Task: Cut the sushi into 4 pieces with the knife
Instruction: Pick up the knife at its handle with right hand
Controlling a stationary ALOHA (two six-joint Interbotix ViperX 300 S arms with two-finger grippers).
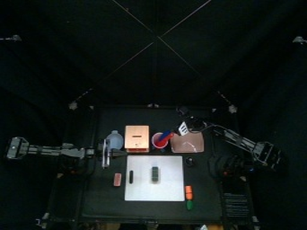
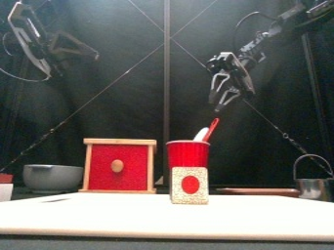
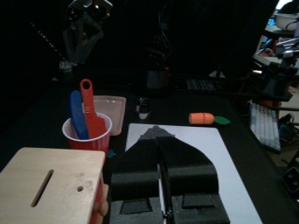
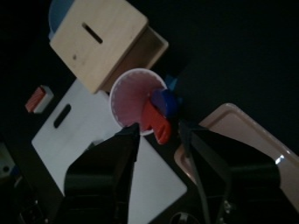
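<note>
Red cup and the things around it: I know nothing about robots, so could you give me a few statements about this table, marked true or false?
1. The red cup holds a blue knife and a red knife. True.
2. The right gripper is gripping a knife. False: it hangs open above the cup with nothing in it, and both knives stand in the cup.
3. The sushi roll lies on the white cutting board. True.
4. The wooden box stands on the right arm's side of the cup. False: it stands on the left arm's side, close beside the cup.
</note>
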